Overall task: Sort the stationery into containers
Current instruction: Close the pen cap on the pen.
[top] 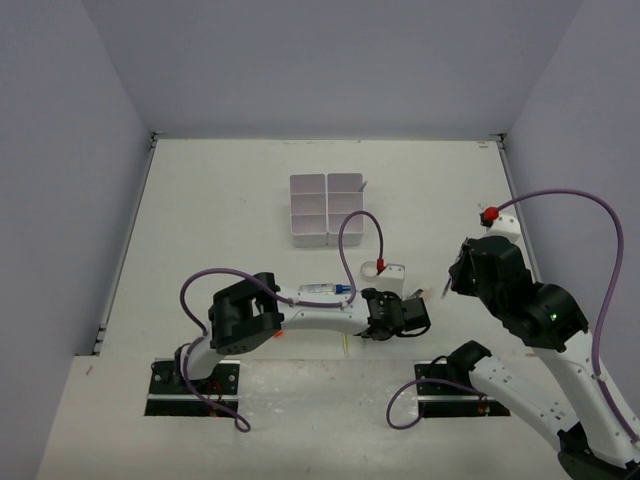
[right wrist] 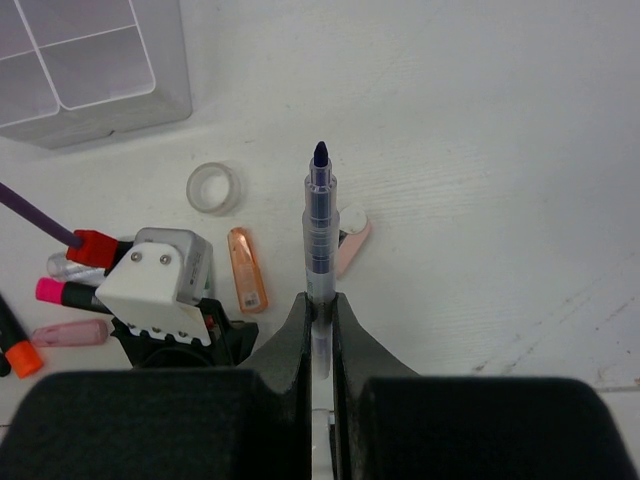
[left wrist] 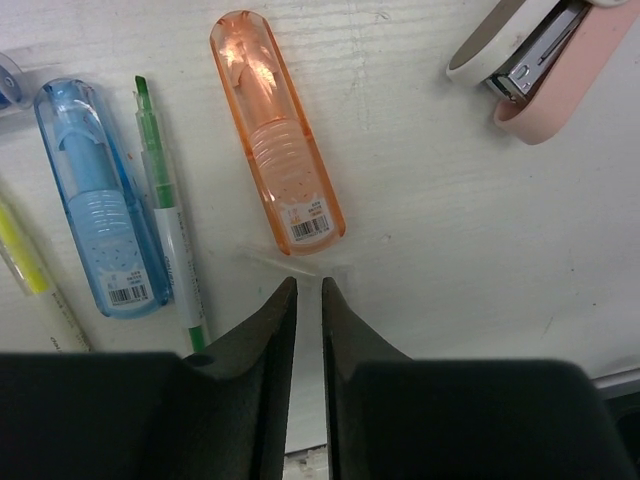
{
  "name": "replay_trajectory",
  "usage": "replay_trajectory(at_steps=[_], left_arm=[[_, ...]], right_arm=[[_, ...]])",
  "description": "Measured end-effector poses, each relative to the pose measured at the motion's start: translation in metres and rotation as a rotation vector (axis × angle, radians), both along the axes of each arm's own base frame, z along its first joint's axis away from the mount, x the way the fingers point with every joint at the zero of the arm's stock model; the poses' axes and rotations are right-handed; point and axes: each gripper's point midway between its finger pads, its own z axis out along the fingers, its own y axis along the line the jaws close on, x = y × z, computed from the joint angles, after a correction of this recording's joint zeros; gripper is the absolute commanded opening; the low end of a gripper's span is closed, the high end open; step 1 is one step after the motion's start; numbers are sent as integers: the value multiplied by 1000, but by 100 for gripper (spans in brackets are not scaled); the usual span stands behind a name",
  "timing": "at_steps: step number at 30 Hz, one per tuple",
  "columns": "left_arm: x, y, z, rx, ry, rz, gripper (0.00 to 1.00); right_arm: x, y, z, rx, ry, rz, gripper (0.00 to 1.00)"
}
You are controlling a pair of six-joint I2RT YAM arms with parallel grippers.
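Stationery: most of it lies loose on the surface (top: 220,230) on the near side of the organiser tray (top: 308,238), toward the arm bases. One thin item shows in the tray's far right compartment.
Orange case (left wrist: 275,130): flat on the surface, near and right of the tray.
Key relation: the case lies straight ahead of the left tool (left wrist: 308,285), its labelled end just beyond the tips. Its long axis runs away from them, leaning slightly left and roughly toward the tray.
Neighbours: a blue case (left wrist: 100,200) and a thin green pen (left wrist: 165,220) lie alongside it, roughly parallel, close but apart. A tape ring (right wrist: 214,187) sits between the case and the tray.
Left tool: the jaws stand almost together with a thin slit between them. A pale strip lies at the tips, and I cannot tell whether it is pinched.
Right tool (right wrist: 318,300): clamped on a clear pen (right wrist: 320,215), dark tip pointing forward, raised to the right of the tray.
Nearer arm: the left, by a clear margin.
Likely need: the jaws must spread to the case's width before any grip.
Surface: white, scuffed, faintly grained.
Room: plain pale walls (top: 330,60) behind the tray and at both sides.
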Motion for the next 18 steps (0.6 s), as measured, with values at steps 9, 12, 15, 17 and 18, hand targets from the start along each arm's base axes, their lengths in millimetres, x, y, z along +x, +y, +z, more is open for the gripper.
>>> replay_trajectory(at_steps=[9, 12, 15, 17, 18], left_arm=[[-8, -7, 0, -4, 1, -20, 16], [-10, -8, -1, -4, 1, -24, 16], [-10, -7, -1, -2, 1, -25, 14], [-10, -7, -1, 1, 1, -25, 14], [-11, -7, -1, 1, 1, -25, 14]], right_arm=[[-1, -1, -1, -7, 3, 2, 0], [-1, -1, -1, -10, 3, 5, 0], [-1, -1, -1, -12, 3, 6, 0], [-1, -1, -1, -13, 3, 7, 0], [-1, -1, -1, -13, 3, 7, 0]])
